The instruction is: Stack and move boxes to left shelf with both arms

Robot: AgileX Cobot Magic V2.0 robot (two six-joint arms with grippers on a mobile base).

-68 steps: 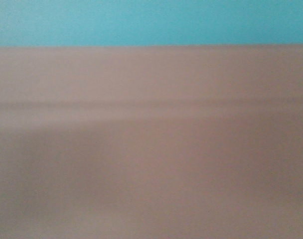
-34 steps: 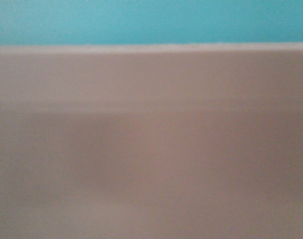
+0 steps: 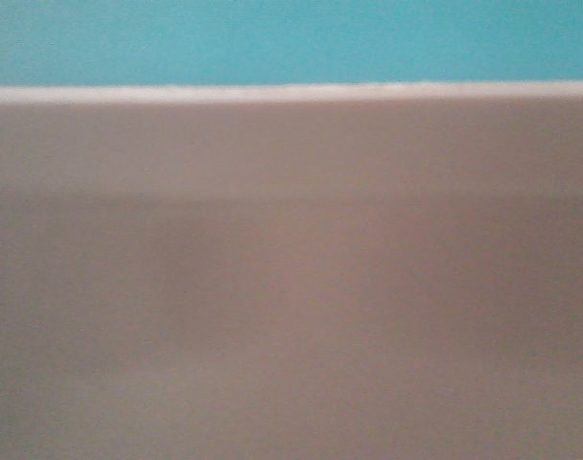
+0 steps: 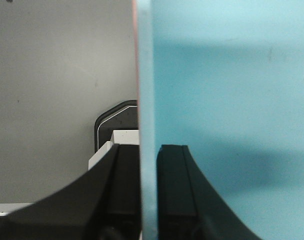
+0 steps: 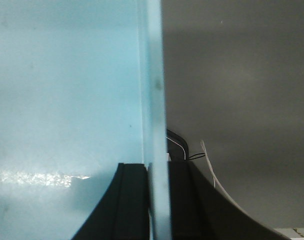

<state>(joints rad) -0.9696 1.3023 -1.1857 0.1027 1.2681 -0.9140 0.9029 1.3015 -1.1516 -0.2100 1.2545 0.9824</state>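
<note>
The front view is filled from very close by the salmon pink box [image 3: 291,287], with the turquoise box [image 3: 291,38] showing above its pale rim. In the left wrist view my left gripper [image 4: 148,190] is shut on the turquoise box's [image 4: 232,100] side wall. A thin pink edge [image 4: 136,60] lies against that wall's outer face. My right gripper [image 5: 158,200] is shut on the opposite wall of the turquoise box [image 5: 67,100], one finger inside and one outside. The left shelf is out of view.
Plain grey ground [image 4: 52,75] lies beyond the boxes on the left, and grey ground [image 5: 242,75] on the right. A dark rounded-corner part with a white block [image 4: 117,125] sits below the left jaws. A thin white cable [image 5: 212,172] curves beside the right finger.
In the front view a pale stripe along the pink box's rim has appeared since about two seconds ago. The line between pink and turquoise stays at nearly the same height.
</note>
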